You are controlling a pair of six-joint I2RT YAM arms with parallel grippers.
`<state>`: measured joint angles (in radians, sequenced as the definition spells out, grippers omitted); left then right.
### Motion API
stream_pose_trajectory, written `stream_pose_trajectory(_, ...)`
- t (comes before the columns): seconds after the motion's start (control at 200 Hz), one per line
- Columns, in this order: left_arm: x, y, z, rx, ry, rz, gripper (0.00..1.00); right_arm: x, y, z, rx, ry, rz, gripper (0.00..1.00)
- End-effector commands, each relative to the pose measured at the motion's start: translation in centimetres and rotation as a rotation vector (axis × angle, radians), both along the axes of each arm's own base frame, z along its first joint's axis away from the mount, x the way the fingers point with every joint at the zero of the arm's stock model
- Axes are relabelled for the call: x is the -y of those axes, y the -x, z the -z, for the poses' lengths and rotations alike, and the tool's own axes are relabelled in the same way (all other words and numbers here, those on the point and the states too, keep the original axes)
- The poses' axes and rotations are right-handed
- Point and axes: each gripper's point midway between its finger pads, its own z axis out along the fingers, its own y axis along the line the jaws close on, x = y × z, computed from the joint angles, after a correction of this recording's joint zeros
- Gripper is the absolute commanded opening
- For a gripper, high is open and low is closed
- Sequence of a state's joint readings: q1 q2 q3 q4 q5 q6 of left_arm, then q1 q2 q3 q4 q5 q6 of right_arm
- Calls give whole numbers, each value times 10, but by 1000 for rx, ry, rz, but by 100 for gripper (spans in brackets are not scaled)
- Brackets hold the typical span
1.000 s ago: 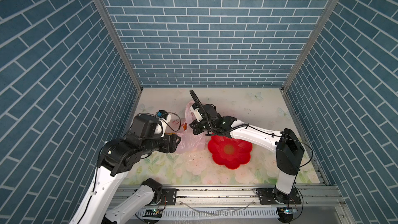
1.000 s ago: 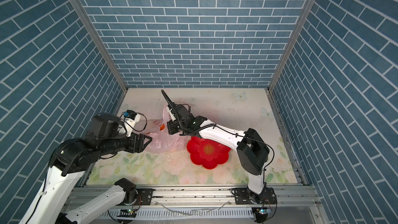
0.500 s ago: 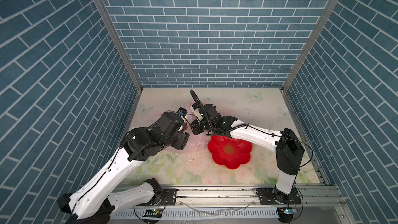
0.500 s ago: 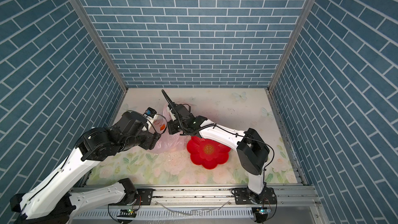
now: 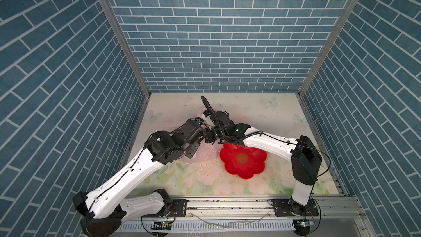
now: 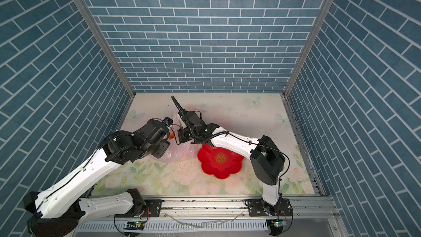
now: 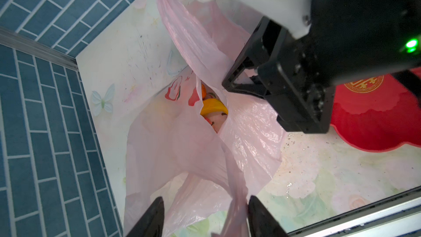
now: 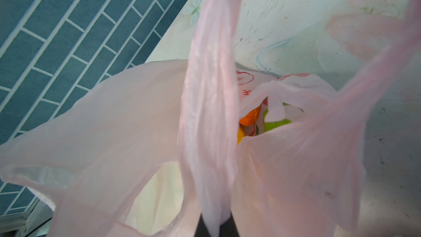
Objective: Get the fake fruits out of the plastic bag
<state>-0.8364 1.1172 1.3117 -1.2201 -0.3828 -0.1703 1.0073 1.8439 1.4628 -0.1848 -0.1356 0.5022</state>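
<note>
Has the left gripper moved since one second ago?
Yes. In a top view the left gripper went right and farther back, nearer the red flower-shaped dish, which stayed put.

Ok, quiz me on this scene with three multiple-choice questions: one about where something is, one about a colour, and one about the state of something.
1. Where are the fake fruits?
A. in the red flower-shaped dish
B. inside the pink plastic bag
C. loose on the table

2. What colour is the curved fruit seen through the bag's mouth in the left wrist view?
A. purple
B. blue
C. yellow

3. How is the right gripper?
A. shut on a handle of the bag
B. open above the dish
C. shut on a fruit

Answers:
1 B: the fruits show only through the bag's mouth, and the dish holds nothing.
2 C: a yellow banana lies there.
3 A: a pink handle strip runs down into its closed fingers.
</note>
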Motion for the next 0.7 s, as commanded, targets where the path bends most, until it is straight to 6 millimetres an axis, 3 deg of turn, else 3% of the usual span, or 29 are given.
stream_pose_trajectory(0.0, 0, -2, 10, -9, -36, 2, 52, 4, 2, -2, -23, -25, 20, 0)
stream_pose_trajectory(0.235, 0, -9, 13, -9, -21, -12, 27, 5, 4, -3, -21, -24, 19, 0)
stream_pose_trajectory(0.43, -23, -27, 9, 43, 37, -154, 10, 12, 13, 0, -18, -29, -8, 0)
stream_pose_trajectory(0.615, -68, -43, 4, 114, 123, -405, 8, 26, 41, 10, 38, 5, -79, 0)
stream_pose_trajectory(0.695, -77, -44, 7, 132, 142, -463, 8, 32, 58, 22, 23, 17, -114, 0)
